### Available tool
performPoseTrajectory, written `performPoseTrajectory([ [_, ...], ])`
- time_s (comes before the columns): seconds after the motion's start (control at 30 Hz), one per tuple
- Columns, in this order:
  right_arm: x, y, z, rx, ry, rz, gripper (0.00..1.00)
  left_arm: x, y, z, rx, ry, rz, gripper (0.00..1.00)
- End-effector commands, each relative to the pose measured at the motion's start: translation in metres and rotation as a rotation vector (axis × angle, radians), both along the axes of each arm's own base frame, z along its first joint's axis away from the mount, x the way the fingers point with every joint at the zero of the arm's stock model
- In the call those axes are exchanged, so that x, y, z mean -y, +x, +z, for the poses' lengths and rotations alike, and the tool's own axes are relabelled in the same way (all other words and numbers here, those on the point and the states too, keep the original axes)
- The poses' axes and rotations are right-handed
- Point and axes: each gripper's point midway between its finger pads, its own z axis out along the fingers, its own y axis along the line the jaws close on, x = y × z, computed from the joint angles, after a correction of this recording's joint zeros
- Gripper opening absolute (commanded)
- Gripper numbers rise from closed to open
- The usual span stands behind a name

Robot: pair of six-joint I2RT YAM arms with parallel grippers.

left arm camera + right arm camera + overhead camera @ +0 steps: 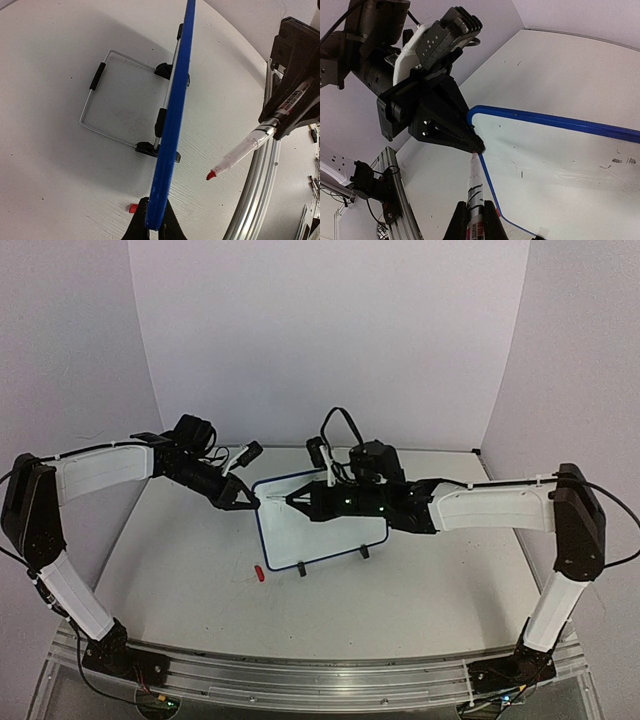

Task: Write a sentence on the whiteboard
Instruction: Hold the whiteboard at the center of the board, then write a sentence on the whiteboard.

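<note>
Behind the whiteboard [312,536], only left wrist shows a wire stand [96,76]; left claw [255,502] clamps whiteboard, right claw [297,500] marker [241,152].

The left arm [100,468] rises from its base at the near left corner, leans outward to a high elbow, then sends its white forearm toward the middle. Its wrist tips downward. The left gripper [252,502] has its fingers [170,222] pinched together on the upper left edge of the whiteboard [330,530].

The right arm [495,508] mirrors it: upright from the near right corner, bent at the elbow, with its forearm stretched leftward and almost level. The right gripper [300,499] is clamped around a marker [475,187]. The two grippers point at each other, their tips close together.
</note>
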Motion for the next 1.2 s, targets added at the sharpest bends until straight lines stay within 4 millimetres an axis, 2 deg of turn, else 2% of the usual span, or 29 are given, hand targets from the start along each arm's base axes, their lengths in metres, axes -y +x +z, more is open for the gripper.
performPoseTrajectory([
  [0.0, -0.015, 0.010, 0.021, 0.063, 0.058, -0.019, 0.00, -0.006, 0.011, 0.000, 0.047, 0.044, 0.020, 0.00],
  [0.47, -0.022, 0.021, 0.010, 0.062, 0.046, -0.064, 0.00, -0.006, 0.009, 0.001, 0.048, 0.044, 0.017, 0.00],
  [0.8, -0.007, 0.029, 0.009, 0.070, 0.030, -0.156, 0.00, -0.007, 0.010, 0.001, 0.048, 0.047, 0.018, 0.00],
  [1.17, 0.012, 0.030, 0.018, 0.101, 0.028, -0.220, 0.00, -0.007, 0.010, 0.000, 0.049, 0.049, 0.017, 0.00],
])
